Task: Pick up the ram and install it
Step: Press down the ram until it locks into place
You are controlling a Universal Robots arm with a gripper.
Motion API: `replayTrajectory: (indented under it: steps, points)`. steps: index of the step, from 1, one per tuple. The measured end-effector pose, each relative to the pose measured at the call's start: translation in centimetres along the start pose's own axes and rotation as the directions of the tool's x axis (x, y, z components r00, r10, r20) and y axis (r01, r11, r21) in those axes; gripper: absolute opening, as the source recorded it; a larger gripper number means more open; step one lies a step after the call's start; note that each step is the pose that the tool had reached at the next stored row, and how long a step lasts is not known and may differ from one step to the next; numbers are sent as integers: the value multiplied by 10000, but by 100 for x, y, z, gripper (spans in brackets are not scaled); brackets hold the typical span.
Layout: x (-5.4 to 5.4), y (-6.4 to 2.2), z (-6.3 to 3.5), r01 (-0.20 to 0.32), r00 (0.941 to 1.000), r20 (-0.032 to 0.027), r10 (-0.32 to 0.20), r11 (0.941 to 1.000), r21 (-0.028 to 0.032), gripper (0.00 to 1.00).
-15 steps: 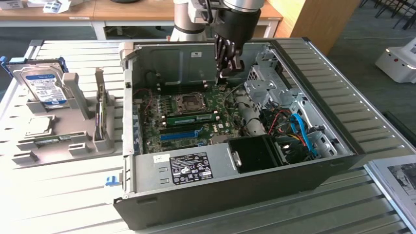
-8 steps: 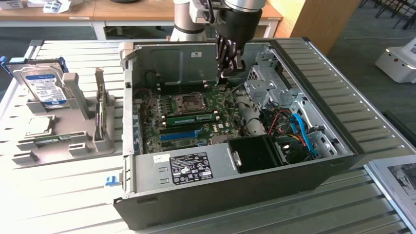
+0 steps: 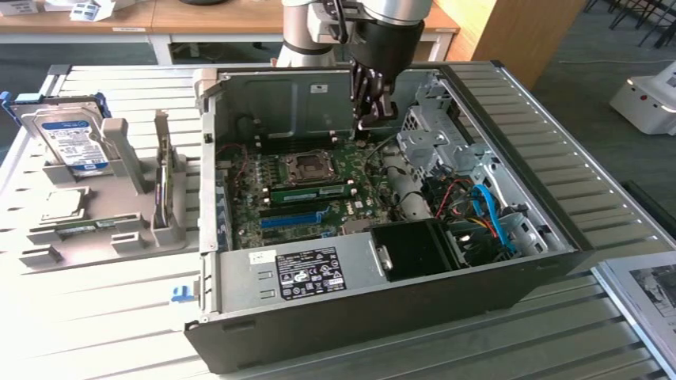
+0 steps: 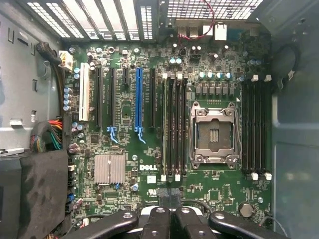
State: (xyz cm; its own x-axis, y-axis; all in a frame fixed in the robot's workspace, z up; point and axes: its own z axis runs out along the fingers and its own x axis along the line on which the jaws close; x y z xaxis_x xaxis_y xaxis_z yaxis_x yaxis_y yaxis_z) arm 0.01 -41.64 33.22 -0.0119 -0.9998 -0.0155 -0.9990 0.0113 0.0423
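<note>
The ram (image 3: pixel 312 192), a narrow green stick with a white label, stands on edge in a slot beside the processor socket (image 3: pixel 309 165) on the motherboard inside the open computer case (image 3: pixel 528 261). In the wrist view the ram (image 4: pixel 164 129) appears as a thin pale edge in the leftmost of the black slots beside the socket (image 4: pixel 213 134). My gripper (image 3: pixel 366 123) hangs inside the case above the board, near one end of those slots and clear of the stick. Its black fingers (image 4: pixel 158 219) are pressed together with nothing between them, so the gripper (image 4: pixel 169 198) is shut and empty.
On the exterior view's left, a grey holder (image 3: pixel 95 229) carries a silver hard drive (image 3: pixel 69 142), an upright card (image 3: pixel 161 178) and a processor chip (image 3: pixel 63 206). Inside the case are drive cages (image 3: pixel 438 134), cables (image 3: pixel 486 214) and the power supply (image 3: pixel 306 273).
</note>
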Motion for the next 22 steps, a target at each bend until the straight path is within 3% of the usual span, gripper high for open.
replayTrajectory:
  steps: [22]
  points:
    - [3,-9,223,-1,10000,0,1,10000,0,10]
